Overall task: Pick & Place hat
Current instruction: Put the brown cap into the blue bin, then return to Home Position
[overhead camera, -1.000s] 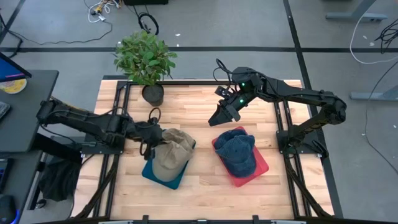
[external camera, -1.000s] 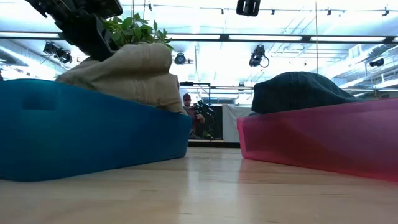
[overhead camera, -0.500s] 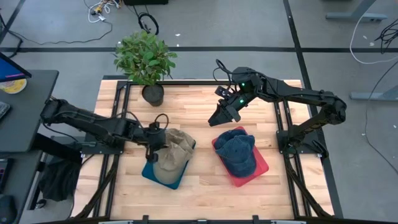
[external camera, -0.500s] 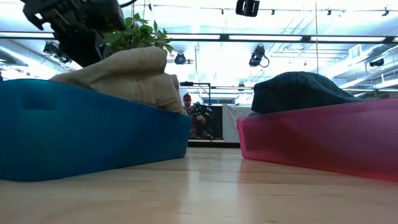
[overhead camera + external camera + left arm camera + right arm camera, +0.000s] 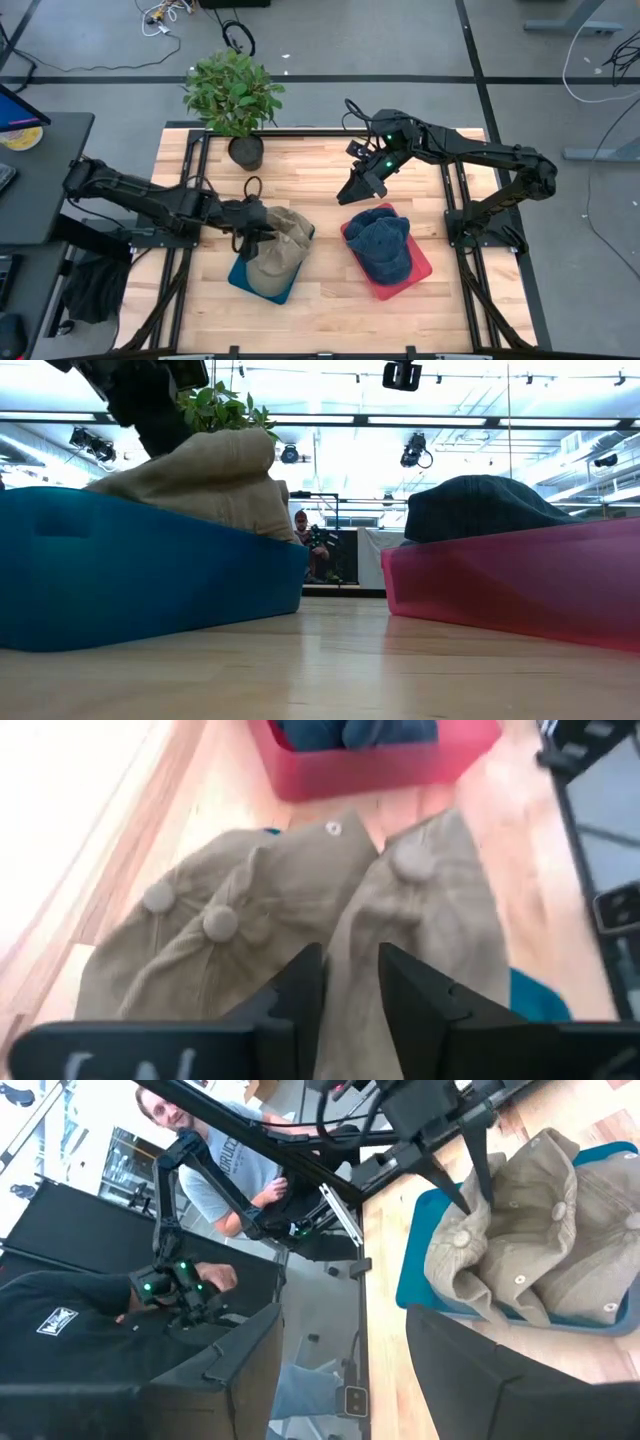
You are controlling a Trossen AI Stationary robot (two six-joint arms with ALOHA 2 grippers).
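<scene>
A pile of tan hats [image 5: 282, 250] lies in a blue bin [image 5: 243, 277]; it also shows in the low view [image 5: 210, 475] and the left wrist view [image 5: 300, 880]. My left gripper [image 5: 256, 228] sits on the left part of that pile, part open at the tan cloth. A dark blue hat [image 5: 382, 245] rests in a red bin [image 5: 422, 268]. My right gripper [image 5: 350, 195] hovers open above bare table, just beyond the red bin's far left corner, touching nothing. My left gripper is opening at a raised fold of the top tan hat [image 5: 350, 1000]. It comes from above, slanting in from the table's left. The hat stays resting on the pile in the blue bin.
A potted plant [image 5: 235, 95] stands at the table's far edge, behind the blue bin. Bare wood lies between the two bins and along the near edge. People [image 5: 215, 1160] stand beyond the table's left side in the right wrist view.
My left gripper has crept a little toward the table's right, over the tan hats. In the low view the top of the pile sank, then rose again to about its earlier height. The right arm has kept still.
</scene>
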